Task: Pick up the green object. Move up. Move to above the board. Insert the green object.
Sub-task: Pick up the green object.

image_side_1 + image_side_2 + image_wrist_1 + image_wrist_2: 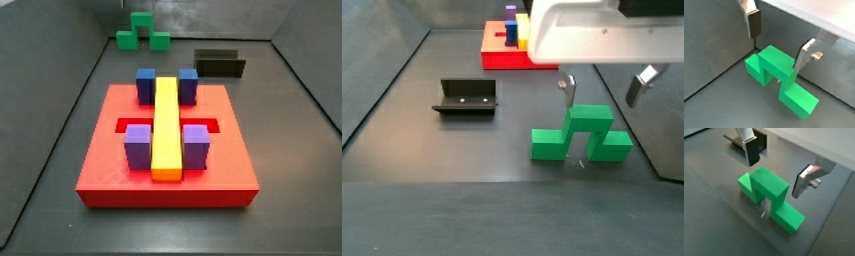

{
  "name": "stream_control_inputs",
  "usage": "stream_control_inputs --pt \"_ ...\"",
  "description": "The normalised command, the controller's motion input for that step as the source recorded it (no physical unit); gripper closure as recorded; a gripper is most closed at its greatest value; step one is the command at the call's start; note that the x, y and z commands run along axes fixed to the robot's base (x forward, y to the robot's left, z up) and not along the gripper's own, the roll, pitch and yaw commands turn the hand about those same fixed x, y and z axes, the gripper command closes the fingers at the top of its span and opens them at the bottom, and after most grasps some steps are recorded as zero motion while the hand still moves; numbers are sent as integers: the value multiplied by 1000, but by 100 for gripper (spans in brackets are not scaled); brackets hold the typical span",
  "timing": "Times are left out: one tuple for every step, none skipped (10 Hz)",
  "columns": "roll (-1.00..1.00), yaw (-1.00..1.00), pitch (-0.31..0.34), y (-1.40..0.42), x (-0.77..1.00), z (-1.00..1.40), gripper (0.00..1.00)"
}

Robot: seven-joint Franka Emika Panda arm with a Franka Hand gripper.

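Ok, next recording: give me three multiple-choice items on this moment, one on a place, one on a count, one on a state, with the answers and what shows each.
1. Where is the solid green bridge-shaped block?
A. On the dark floor, apart from the board
B. In the board's slot
C. On the fixture

2. How many purple cubes stand on the flat red square board?
A. None
B. Two
C. Four

3. What is the state of the two-finger gripper?
A. Shut on the green block
B. Shut on nothing
C. Open, fingers either side of the block's raised centre

Answers:
1. A: in a side view the block rests on the floor, with the board far behind it.
2. B: one purple cube sits on each side of the long yellow bar.
3. C: both wrist views show gaps between the fingers and the block.
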Motion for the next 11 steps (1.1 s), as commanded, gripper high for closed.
stream_control_inputs --pt "-23 0 0 140 0 -186 0" --pt "-37 0 0 69 37 -137 0" --pt "-61 17 21 0 229 -49 0" --pt "-94 23 34 11 297 -17 0" --pt "-101 3 14 60 203 -77 0" --pt "-99 0 0 77 60 -157 0" --pt "0 0 0 0 0 -423 0" --pt "0 0 0 0 0 -331 0" --pt "0 0 34 0 177 -109 0" --pt "0 0 24 0 103 -174 0" --pt "-4 0 7 0 14 -200 0"
